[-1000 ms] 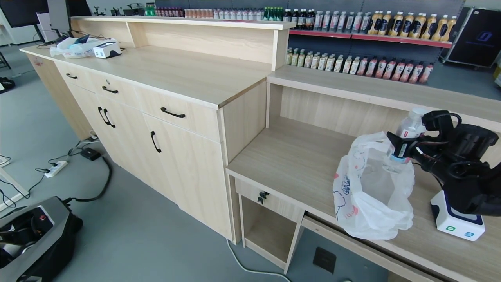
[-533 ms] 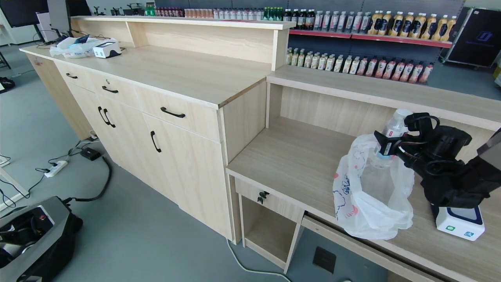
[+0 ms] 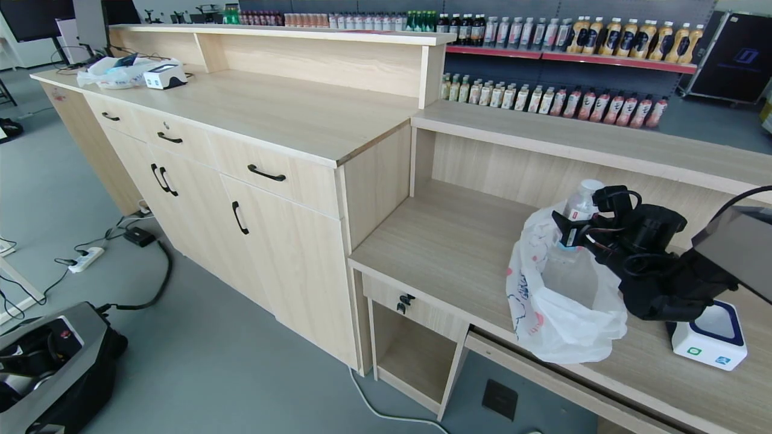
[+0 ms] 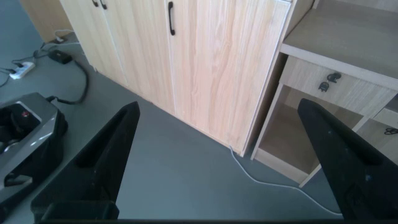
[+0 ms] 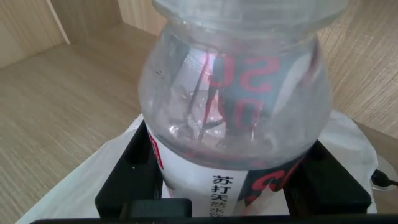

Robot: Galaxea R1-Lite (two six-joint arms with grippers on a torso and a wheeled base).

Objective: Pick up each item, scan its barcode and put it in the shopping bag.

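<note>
As the right tool [image 3: 572, 225] has travelled down and leftward in the head view over the last second, the bottle [image 3: 580, 204] clamped in it has gone from hanging over the right edge of the bag's open mouth to sitting nearer the middle, with its lower half sunk behind the white plastic. The scanner [image 3: 708, 334], half hidden under the arm before, now stands bare at the lower right of the worktop [image 3: 446, 241]. I read this as the scan being over and the bagging step nearly done; what remains for this item is probably a little more descent and a release. The bottle's long axis is close to upright, leaning slightly, with the cap toward the upper right of the frame and the base pointing down into the bag. In the right wrist view the black fingers [image 5: 130, 180] pinch the bottle [image 5: 236, 124] at its labelled waist. The left tool [image 4: 217, 107] is spread wide and empty above the floor.
</note>
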